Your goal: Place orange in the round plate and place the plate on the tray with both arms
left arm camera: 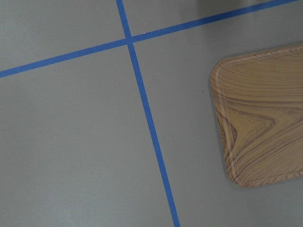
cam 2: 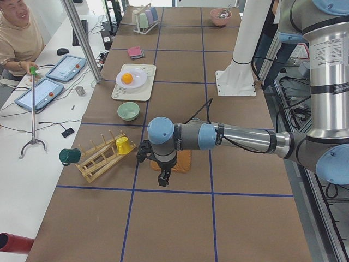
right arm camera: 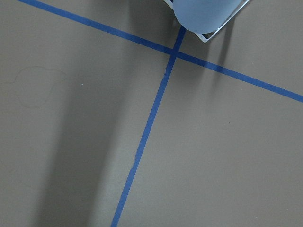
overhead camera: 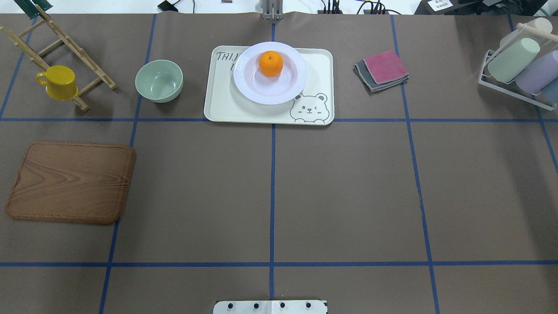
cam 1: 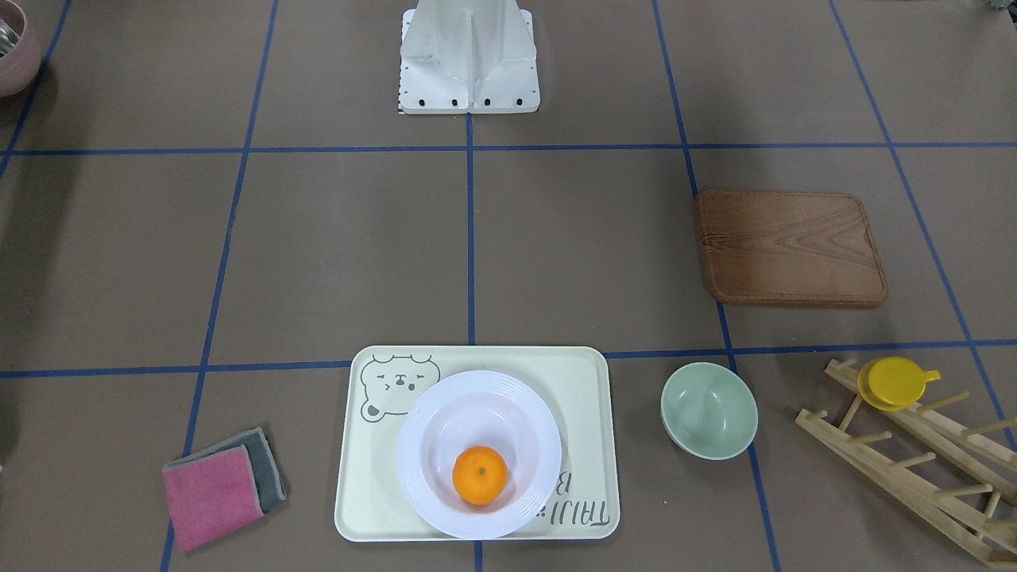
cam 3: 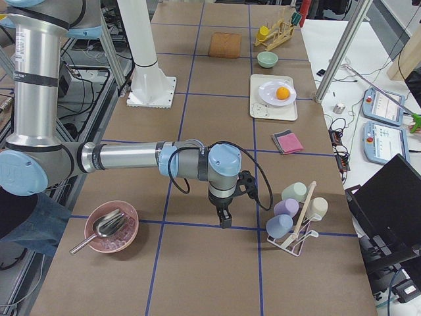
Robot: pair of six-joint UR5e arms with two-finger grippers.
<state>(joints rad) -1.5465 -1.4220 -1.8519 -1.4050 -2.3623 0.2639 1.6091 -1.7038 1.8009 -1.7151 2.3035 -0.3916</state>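
Finds orange (cam 1: 480, 474) cradled against rolling in round plate (cam 1: 413, 457) on tray (cam 1: 369, 477), task apparently done; cannot tell left end effector (cam 2: 163, 180) or right end effector (cam 3: 225, 220), both parked clear, spread or pressed.

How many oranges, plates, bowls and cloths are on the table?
Oranges: 1, the small round orange
Plates: 1, the glossy white round plate
Bowls: 2, pale green bowl and pink bowl
Cloths: 2, pink cloth and grey cloth
Total: 6
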